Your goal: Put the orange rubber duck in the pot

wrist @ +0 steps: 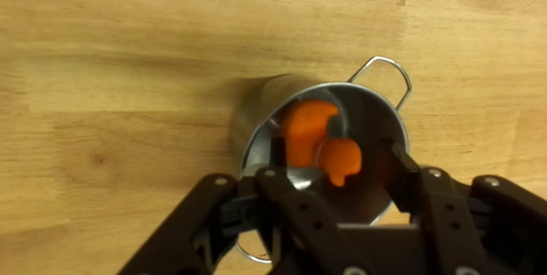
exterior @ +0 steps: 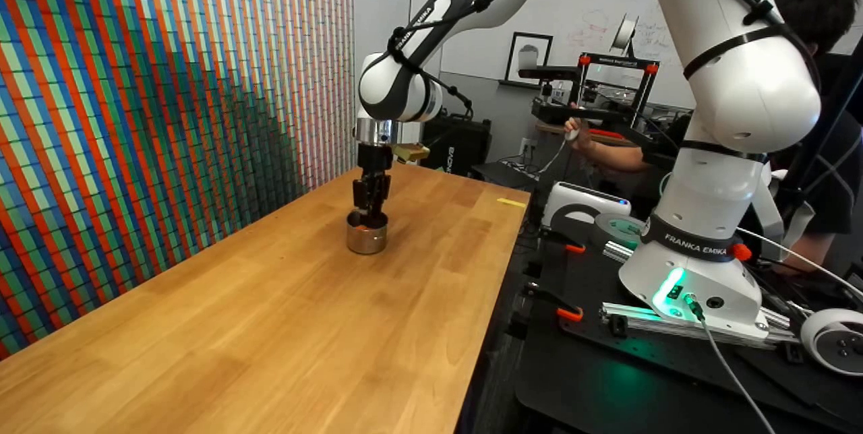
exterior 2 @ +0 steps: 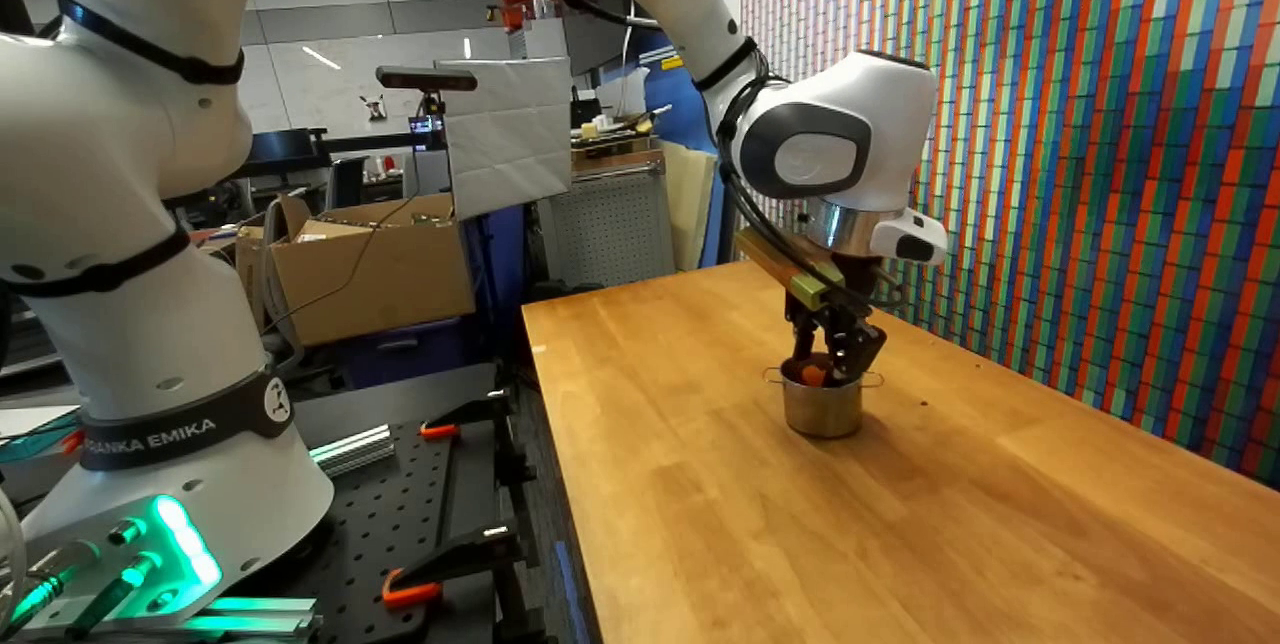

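The orange rubber duck (wrist: 305, 134) is inside the pot (wrist: 260, 106), lying on its side against one wall in the wrist view. Its orange also shows at the pot's mouth in both exterior views (exterior: 362, 227) (exterior 2: 813, 376). The pot stands upright on the table in both exterior views (exterior: 367, 241) (exterior 2: 822, 411). My gripper (wrist: 334, 151) points down with its fingers apart over and within the pot's mouth. The right finger is apart from the duck; the left finger is right beside its body, and whether they touch I cannot tell.
The pot has two thin wire handles (wrist: 410, 89) sticking out at opposite sides. The wooden table (exterior: 317, 326) has a yellow strip (exterior: 511, 203) near its far edge. A colourful tiled wall (exterior 2: 1100, 174) runs along the table's side.
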